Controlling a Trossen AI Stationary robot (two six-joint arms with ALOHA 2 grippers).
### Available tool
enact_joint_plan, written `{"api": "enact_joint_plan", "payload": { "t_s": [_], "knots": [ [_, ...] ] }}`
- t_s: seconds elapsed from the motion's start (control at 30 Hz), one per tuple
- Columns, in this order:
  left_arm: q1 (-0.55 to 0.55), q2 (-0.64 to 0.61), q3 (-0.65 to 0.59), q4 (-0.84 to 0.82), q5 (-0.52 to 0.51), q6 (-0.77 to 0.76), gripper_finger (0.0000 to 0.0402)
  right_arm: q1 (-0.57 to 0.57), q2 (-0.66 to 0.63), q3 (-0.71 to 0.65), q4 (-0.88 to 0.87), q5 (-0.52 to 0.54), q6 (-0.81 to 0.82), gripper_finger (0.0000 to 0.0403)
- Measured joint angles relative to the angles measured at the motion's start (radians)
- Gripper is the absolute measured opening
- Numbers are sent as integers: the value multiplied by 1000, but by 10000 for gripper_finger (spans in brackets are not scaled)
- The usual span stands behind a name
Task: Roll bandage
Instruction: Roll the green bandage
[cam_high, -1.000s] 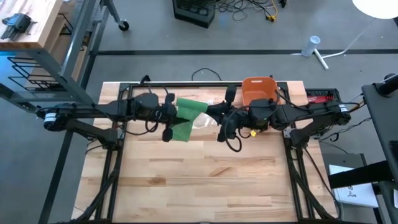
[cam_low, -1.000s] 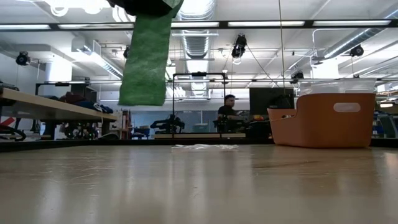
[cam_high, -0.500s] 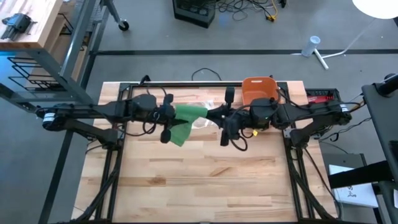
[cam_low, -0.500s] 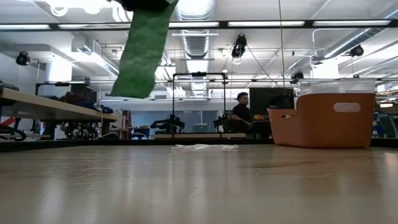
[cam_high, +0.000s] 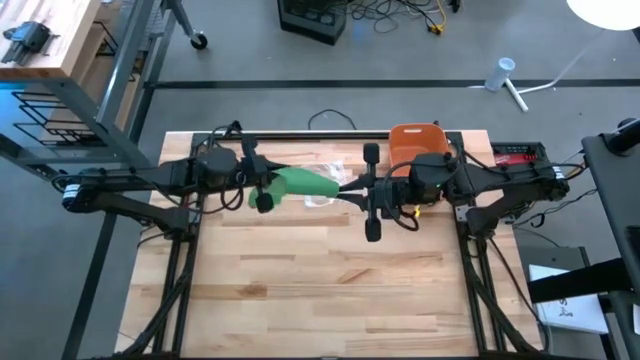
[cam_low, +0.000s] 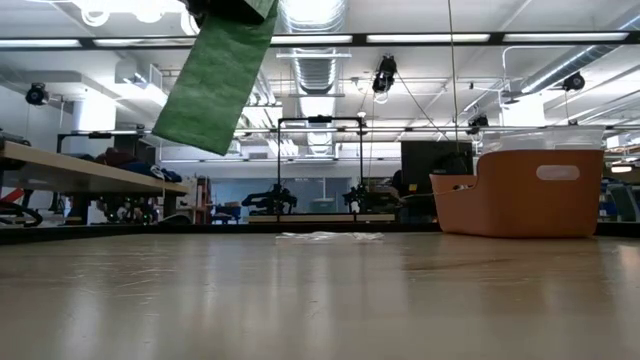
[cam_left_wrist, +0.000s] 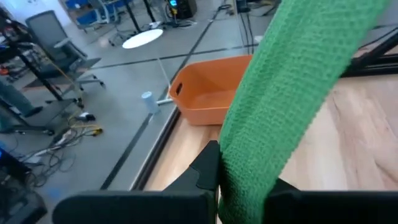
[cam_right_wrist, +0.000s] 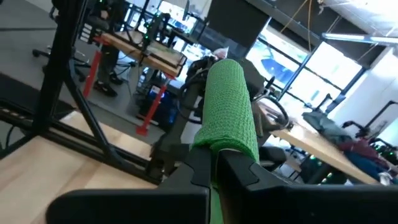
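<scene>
Bandage, green, is held above the table between both arms: left gripper clamped on one end, right gripper clamped on the other. No legible writing is seen. Orange bin sits just behind the right arm; clear wrapper lies on the table beneath.

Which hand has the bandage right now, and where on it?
Both. The green bandage hangs in the air between them: the left hand is shut on the end with the loose tail, the right hand on the rolled end.
</scene>
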Motion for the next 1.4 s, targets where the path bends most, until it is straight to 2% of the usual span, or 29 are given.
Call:
{"api": "enact_joint_plan", "payload": {
  "t_s": [0.1, 0.17, 0.3, 0.43, 0.73, 1.17, 1.4],
  "knots": [
    [1, -7, 0, 3, 0, -6, 0, -2, -2, 0, 11, 6, -6, 0],
    [2, -7, 0, 2, 35, -17, 0, -2, -2, 0, 19, 55, -49, 0],
    [2, 2, 0, -1, 205, -71, 0, -3, 2, 0, 20, 209, -177, 0],
    [-2, 9, 0, 23, 339, -144, 0, -8, 14, 0, 18, 296, -275, 0],
    [-37, 26, 0, 154, 529, -213, 0, -54, 34, 0, -38, 338, -318, 0],
    [-50, 50, 0, 400, 609, -259, 0, -118, 95, 1, -103, 333, -218, 0],
    [-46, 58, 22, 417, 621, -278, 0, -118, 146, 0, -193, 306, -154, 0]
  ]
}}
